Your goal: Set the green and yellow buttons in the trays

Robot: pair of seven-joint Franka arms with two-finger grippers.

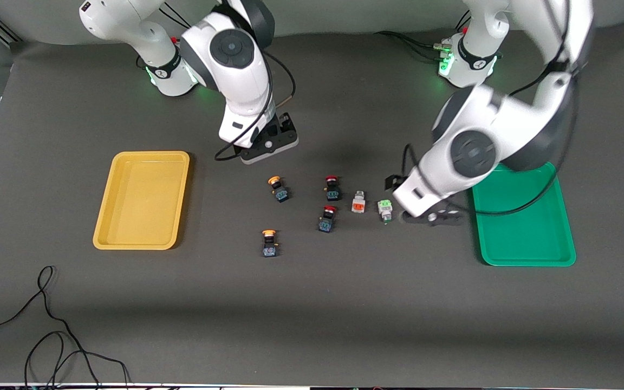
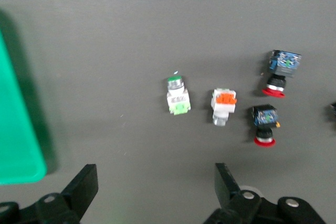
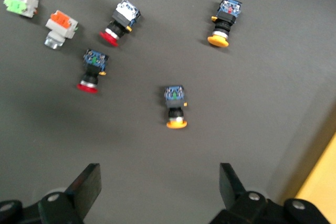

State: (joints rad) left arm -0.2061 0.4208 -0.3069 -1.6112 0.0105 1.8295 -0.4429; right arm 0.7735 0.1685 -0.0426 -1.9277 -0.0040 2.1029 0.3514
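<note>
Front view: all six switches lie on the mat between yellow tray (image 1: 141,200) and green tray (image 1: 526,222); both trays hold nothing.
Left gripper (image 2: 157,195): wide open, empty, over the mat beside green-faced button (image 1: 385,209).
Right gripper (image 3: 160,192): wide open, empty, moves over the mat near yellow-capped buttons (image 1: 279,189).
Risk: orange-faced block (image 1: 358,202) lies just beside the green-faced one; open fingers could nudge it.

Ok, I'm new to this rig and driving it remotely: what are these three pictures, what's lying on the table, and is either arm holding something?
Two robot arms work at one table. One picture looks down from a high camera facing them; the other two come from cameras on each wrist. The left gripper is high between the green-faced button and the green tray, open and empty. The right gripper moves over bare table, open and empty. Both trays, including the yellow tray, hold nothing. Also loose: an orange-faced button, two yellow-capped buttons and two red-capped switches.
</note>
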